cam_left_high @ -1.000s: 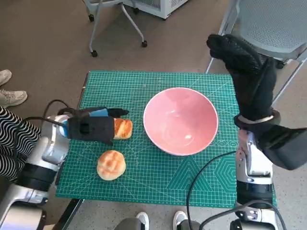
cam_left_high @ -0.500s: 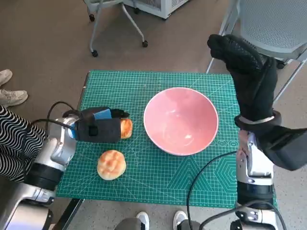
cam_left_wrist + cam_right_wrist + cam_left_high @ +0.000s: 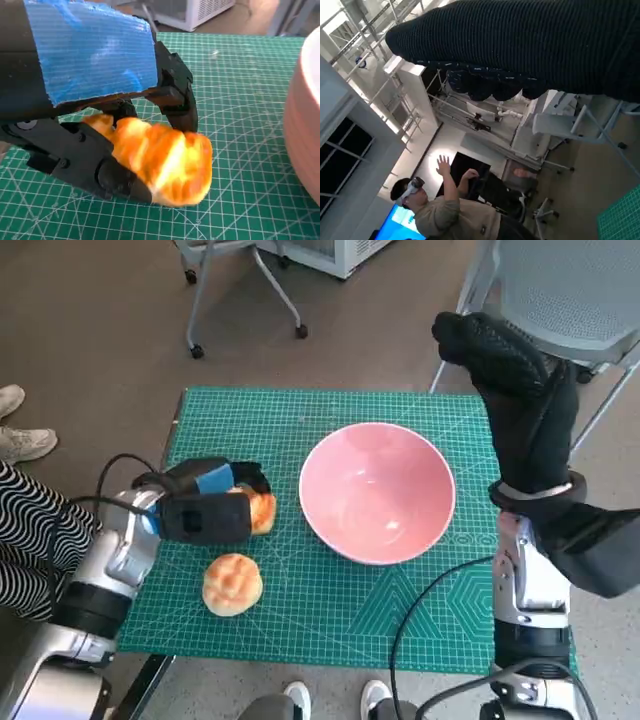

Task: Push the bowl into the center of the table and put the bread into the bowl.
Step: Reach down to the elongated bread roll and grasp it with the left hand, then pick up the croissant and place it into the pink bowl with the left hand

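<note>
The pink bowl (image 3: 377, 490) stands on the green mat (image 3: 300, 410), a little right of its middle; its rim (image 3: 306, 110) shows in the left wrist view. My left hand (image 3: 205, 505) lies left of the bowl and grips a golden-orange piece of bread (image 3: 263, 511). In the left wrist view the bread (image 3: 167, 160) sits between the black fingers (image 3: 177, 95), low over the mat. A round pale bun (image 3: 232, 583) lies on the mat in front of that hand. My right hand (image 3: 520, 400) is raised above the table's right edge, fingers stretched out, holding nothing.
A grey mesh chair (image 3: 570, 290) stands behind the right hand, and a wheeled chair base (image 3: 245, 300) stands beyond the table. A person's striped leg (image 3: 30, 540) and shoes (image 3: 20, 440) are at the left. A person wearing a headset (image 3: 450, 212) shows in the right wrist view.
My left forearm has shifted only slightly inward and the hand has turned, its fingers closing round the orange bread. Bowl, round bun and right hand have stayed where they were.
</note>
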